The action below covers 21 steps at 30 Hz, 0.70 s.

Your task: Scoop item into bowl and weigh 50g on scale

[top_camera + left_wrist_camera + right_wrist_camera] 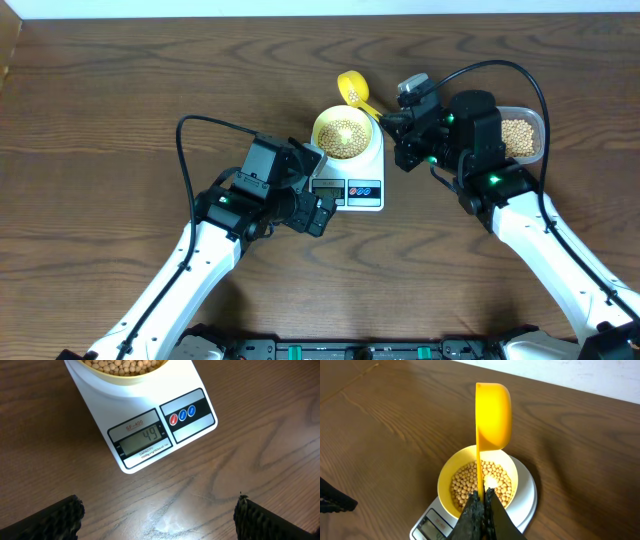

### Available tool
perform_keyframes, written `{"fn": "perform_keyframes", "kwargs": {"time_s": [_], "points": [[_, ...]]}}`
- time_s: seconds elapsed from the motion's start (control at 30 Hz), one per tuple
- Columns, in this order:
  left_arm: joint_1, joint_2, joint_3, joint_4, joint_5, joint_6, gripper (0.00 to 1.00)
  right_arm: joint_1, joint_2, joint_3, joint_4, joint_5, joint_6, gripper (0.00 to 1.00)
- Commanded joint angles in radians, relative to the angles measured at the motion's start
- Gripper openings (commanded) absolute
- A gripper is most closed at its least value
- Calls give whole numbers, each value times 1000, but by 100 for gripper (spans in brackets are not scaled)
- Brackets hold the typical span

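The pale yellow bowl point(345, 135) sits on the white scale point(355, 185) and holds many tan beans point(345, 132). In the left wrist view the scale's display point(142, 440) reads 49. My right gripper point(392, 118) is shut on the handle of a yellow scoop point(353, 88), whose cup is tipped on edge beyond the bowl's far rim point(492, 415). The bowl with beans also shows in the right wrist view point(465, 480). My left gripper point(157, 517) is open and empty, well above the table just in front of the scale.
A clear plastic tub point(522, 138) with more beans stands at the right, partly behind my right arm. The red and blue buttons point(182, 414) are on the scale's front right. Bare wooden table lies all round.
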Motion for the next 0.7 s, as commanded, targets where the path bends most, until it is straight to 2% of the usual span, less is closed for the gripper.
{"fn": "perform_keyframes", "kwargs": {"time_s": [0.0,0.4,0.53,0.67], "points": [[-1,6,15,-3,8,10,98,10,6,7,-21,21,-86,1],[-1,6,15,-3,8,10,98,20,6,7,-29,-2,-72,1],[-1,6,15,-3,8,10,98,19,6,7,-31,47,-71,1],[-1,6,15,-3,8,10,98,20,6,7,-34,-14,-72,1]]}}
